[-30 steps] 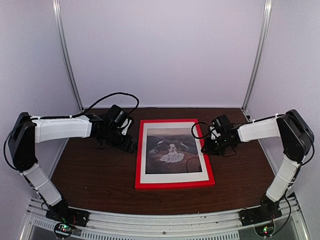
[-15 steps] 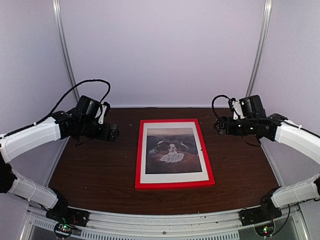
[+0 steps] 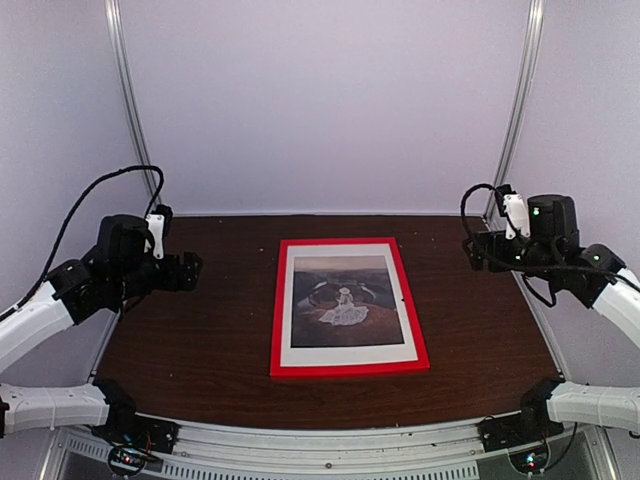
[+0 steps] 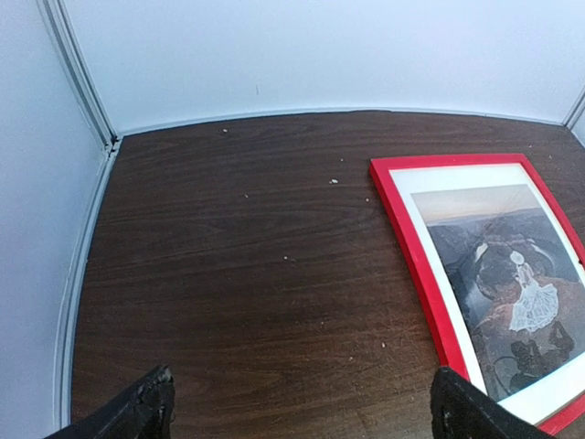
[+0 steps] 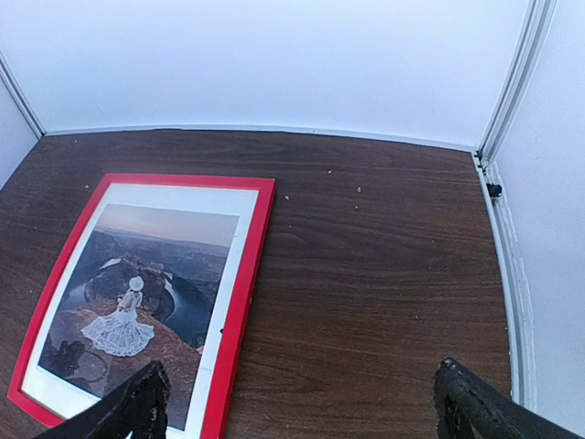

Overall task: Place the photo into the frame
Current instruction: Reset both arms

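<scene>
Left claw [image 3: 187, 270] hovers over the left part of the tabletop [image 3: 200, 345] with its jaws spread wide and nothing between them; right claw [image 3: 473, 250] hovers over the right part, likewise spread wide and empty. Both are well apart from the frame [image 3: 348, 368], which lies flat at the middle of the dark wooden tabletop, red face up, long sides running away from the arm bases. Inside it sits the photo [image 3: 345, 300], a brownish landscape with a small white-dressed figure at centre, surrounded by a white border on all four sides within the red strips.
</scene>
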`<state>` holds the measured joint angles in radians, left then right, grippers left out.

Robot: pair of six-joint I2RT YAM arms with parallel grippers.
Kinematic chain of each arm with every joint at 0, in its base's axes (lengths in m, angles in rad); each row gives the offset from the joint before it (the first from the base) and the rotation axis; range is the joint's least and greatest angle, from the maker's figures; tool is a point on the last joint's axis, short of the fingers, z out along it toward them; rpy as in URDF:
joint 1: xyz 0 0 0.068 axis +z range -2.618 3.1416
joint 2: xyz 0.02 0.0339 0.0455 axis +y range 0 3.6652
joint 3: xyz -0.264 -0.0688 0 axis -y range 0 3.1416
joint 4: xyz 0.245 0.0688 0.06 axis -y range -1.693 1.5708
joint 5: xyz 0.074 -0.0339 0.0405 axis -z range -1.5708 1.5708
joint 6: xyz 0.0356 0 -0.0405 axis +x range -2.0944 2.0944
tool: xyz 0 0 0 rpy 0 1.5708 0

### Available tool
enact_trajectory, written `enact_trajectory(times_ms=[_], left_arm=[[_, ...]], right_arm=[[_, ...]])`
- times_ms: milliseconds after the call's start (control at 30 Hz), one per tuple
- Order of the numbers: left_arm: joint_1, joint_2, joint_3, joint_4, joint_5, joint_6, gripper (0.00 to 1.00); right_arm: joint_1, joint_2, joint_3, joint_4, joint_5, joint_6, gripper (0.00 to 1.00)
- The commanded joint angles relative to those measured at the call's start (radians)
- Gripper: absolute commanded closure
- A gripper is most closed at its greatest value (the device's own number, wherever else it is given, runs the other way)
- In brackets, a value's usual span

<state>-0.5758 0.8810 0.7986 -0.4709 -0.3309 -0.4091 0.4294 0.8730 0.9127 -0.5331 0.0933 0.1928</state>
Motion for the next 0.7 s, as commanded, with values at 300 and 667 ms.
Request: enact_trajectory(times_ms=[300, 667], left_arm=[[0.004, -0.102, -0.07, 0.144, -0.002, 0.051, 0.02], [0.004, -0.102, -0.067, 0.131, -0.005, 0.048, 0.02]], right_arm=[[-0.004, -0.057, -0.081, 0.076, 0.074, -0.05, 0.0], [-0.006, -0.044, -0.073, 0.085, 0.069, -0.039, 0.0]])
